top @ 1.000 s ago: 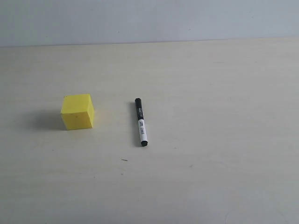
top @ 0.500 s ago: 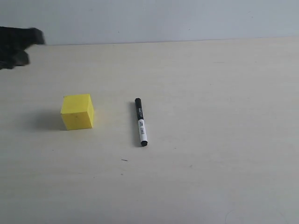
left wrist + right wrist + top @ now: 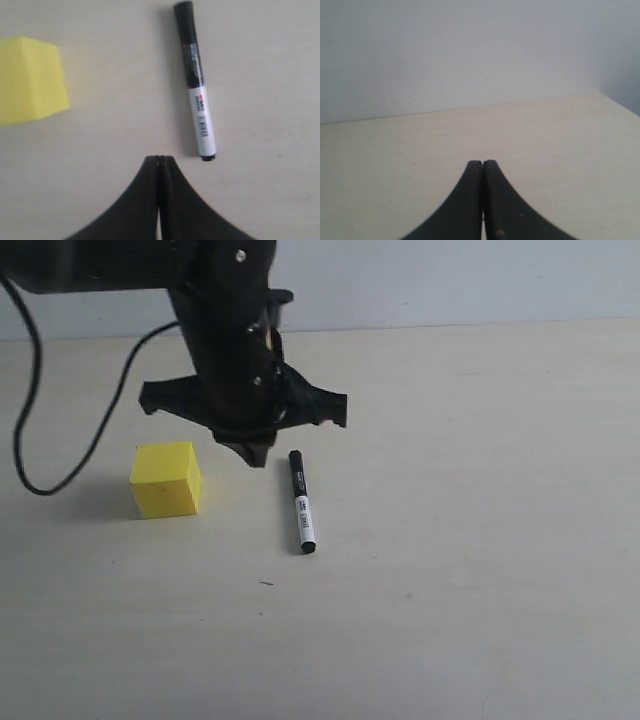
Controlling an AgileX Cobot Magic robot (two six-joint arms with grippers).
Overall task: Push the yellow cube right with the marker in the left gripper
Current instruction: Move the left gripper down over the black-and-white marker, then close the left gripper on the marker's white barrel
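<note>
The marker (image 3: 301,502) lies flat on the pale table, black cap toward the back; it also shows in the left wrist view as the marker (image 3: 196,82). The yellow cube (image 3: 166,479) sits to its left, apart from it, and appears as the yellow cube (image 3: 31,80) in the left wrist view. My left gripper (image 3: 256,457) hangs above the table between cube and marker, near the marker's cap end. Its jaws are shut with nothing between them (image 3: 159,159). My right gripper (image 3: 482,162) is shut and empty, out of the exterior view.
The pale wooden table (image 3: 480,490) runs back to a grey wall (image 3: 450,280). A black cable (image 3: 30,430) from the left arm loops down over the table behind and left of the cube.
The left arm has swung in from the far left edge to hang over the table between cube and marker. Cube and marker have not moved.
</note>
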